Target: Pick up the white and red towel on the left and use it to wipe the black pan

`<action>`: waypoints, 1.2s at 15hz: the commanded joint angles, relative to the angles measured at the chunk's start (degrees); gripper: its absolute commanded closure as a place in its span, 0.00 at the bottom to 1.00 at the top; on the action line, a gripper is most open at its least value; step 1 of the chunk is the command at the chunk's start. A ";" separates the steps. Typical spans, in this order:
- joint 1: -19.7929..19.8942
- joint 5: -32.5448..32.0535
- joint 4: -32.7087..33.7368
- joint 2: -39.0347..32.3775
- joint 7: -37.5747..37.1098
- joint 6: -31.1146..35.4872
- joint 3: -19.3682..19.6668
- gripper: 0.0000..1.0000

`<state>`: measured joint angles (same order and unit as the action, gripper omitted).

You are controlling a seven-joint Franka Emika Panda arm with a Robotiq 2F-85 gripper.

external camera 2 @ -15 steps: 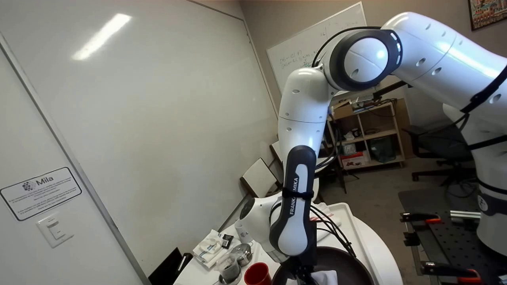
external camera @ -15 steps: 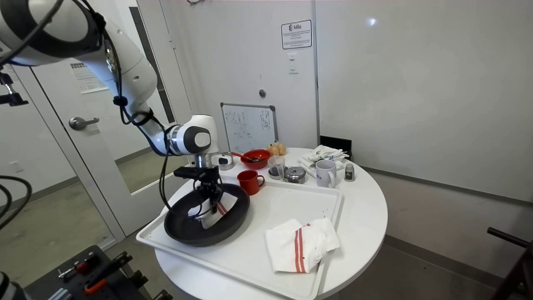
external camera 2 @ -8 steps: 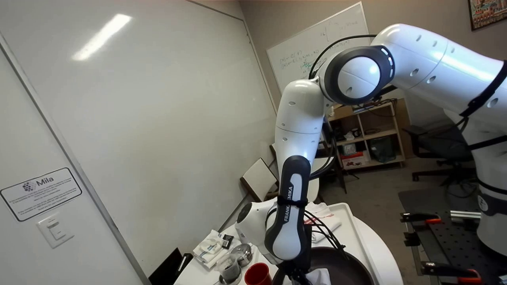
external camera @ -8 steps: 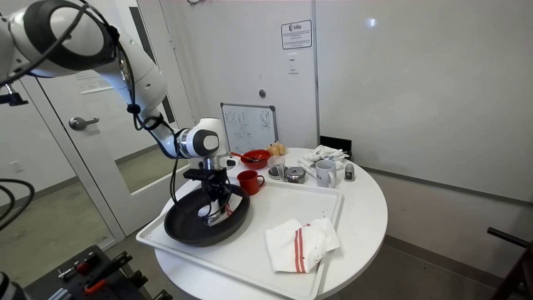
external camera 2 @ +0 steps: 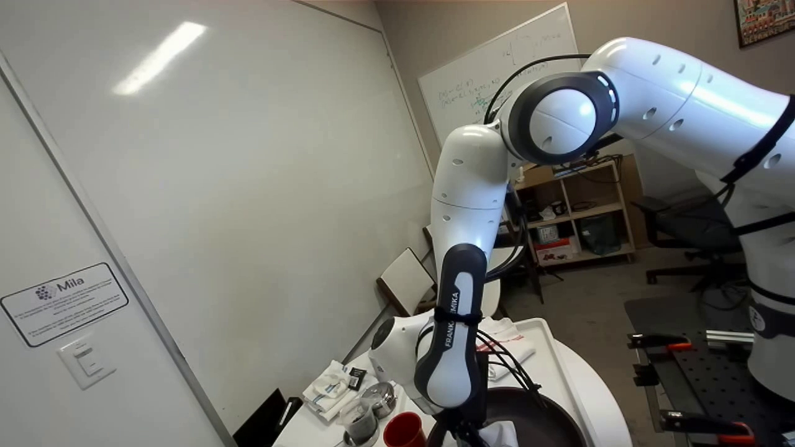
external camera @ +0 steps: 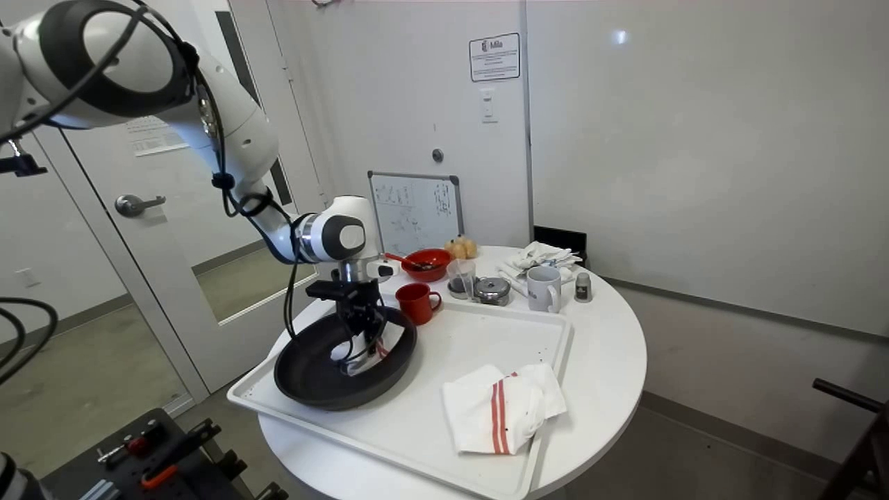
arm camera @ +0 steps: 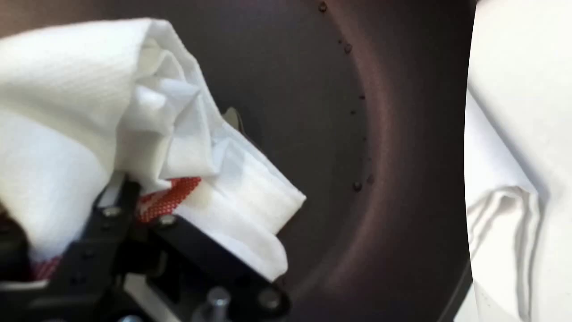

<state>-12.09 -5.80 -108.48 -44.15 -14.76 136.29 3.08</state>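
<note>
The black pan sits on the left part of a white tray and also shows in an exterior view. A white towel with red stripes lies bunched inside it. My gripper points down into the pan, shut on this towel. In the wrist view the towel bunches around the fingers, over the pan floor, where several droplets show near the wall. The fingertips are partly hidden in the folds. A similar folded white towel with red stripes lies at the tray's right edge.
The white tray rests on a round white table. A red mug stands close to the pan's rim. Behind are a red bowl, a metal pot, a grey mug, a shaker and white cloths.
From one second to half a second ago, my gripper moved with the towel across the pan, rightward in an exterior view, toward the red mug. Since then almost nothing has moved.
</note>
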 commanded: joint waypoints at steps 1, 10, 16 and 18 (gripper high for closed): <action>0.60 0.18 0.77 -0.97 0.78 -0.31 -1.01 0.96; -2.23 -0.05 1.21 -2.11 4.06 -0.94 -6.16 0.96; -0.78 0.67 1.97 -3.18 4.79 -1.96 -5.37 0.96; 1.27 1.49 1.10 -2.97 5.19 -1.62 -4.75 0.96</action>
<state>-13.52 -5.37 -108.17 -44.68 -11.41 134.60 -2.53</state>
